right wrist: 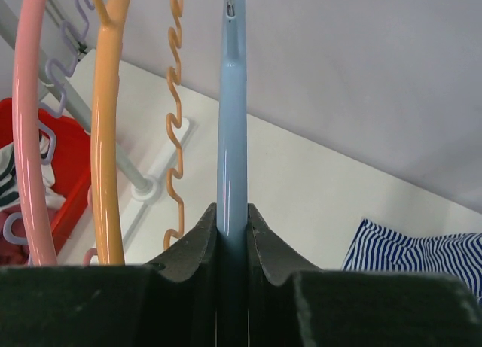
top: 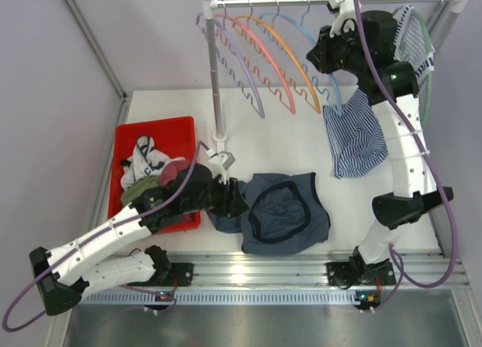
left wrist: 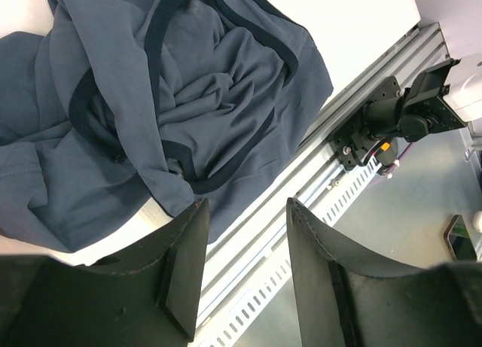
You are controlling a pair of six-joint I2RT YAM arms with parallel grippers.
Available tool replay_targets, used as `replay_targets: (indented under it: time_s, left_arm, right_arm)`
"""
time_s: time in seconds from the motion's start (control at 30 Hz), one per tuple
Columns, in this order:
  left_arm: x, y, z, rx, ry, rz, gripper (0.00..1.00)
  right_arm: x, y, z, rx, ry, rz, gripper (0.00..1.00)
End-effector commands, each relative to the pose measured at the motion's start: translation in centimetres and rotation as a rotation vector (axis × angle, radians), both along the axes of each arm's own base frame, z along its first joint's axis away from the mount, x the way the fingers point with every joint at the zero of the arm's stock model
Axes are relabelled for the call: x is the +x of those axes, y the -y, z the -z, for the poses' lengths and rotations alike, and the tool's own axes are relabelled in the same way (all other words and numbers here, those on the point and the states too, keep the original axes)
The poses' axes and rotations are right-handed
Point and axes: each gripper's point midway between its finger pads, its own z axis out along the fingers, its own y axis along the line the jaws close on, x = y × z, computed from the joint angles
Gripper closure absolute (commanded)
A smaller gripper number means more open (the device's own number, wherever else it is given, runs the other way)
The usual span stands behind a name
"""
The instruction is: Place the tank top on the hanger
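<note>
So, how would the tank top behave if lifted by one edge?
Probably floppy: the tank top lies crumpled in soft folds, so it should sag from a pinch. Likely light, as thin cloth. Pushed, it would probably bunch up, not slide.

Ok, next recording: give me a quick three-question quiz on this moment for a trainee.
1. True or false: the right end effector is shut on the light-blue hanger.
2. Where is the tank top? A) in the red bin B) crumpled on the table C) hung on the rail
3. Fill in: the fingers of the left end effector stand ____, with nothing between them.
Key: 1 true; 2 B; 3 open.
</note>
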Motion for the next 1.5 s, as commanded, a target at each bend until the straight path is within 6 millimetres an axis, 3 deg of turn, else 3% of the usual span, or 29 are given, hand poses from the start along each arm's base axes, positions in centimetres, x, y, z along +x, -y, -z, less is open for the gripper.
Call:
replay_targets:
  time_s: [0.0,0.4,0.73,1.2,1.37,1.4,1.47]
  left_arm:
    - [0.4,0.5,-1.9,-0.032,0.038,0.007,0.50]
    - [0.5,0.8,-1.6,-0.027,0.025,0.008,0.51]
    - [0.7,1.2,-1.3,-0.032,0.022,0.008,0.45]
    - [0.7,1.7,0.0,-0.030,0.001,0.016,0.40]
    - [0.6,1.6,1.8,-0.006,-0.030,0.004,0.40]
    - [0.5,1.5,2.2,-0.002,-0.044,0.006,0.40]
    - [0.2,1.5,3.4,0.010,-0.079,0.004,0.41]
  right_arm:
    - [-0.3,-0.3,-2.7,0.014,0.085,-0.007,1.00]
    - [-1.7,1.0,-6.9,0.055,0.226,0.045,1.00]
    - [-3.8,2.0,-7.8,0.090,0.281,0.062,1.00]
    - [-5.5,2.8,-6.7,0.094,0.273,0.080,1.00]
    - [-7.9,4.9,-5.2,0.092,0.257,0.143,1.00]
    - [-9.7,5.6,-5.9,0.126,0.269,0.156,1.00]
    - [-10.5,6.2,-3.0,0.111,0.204,0.179,1.00]
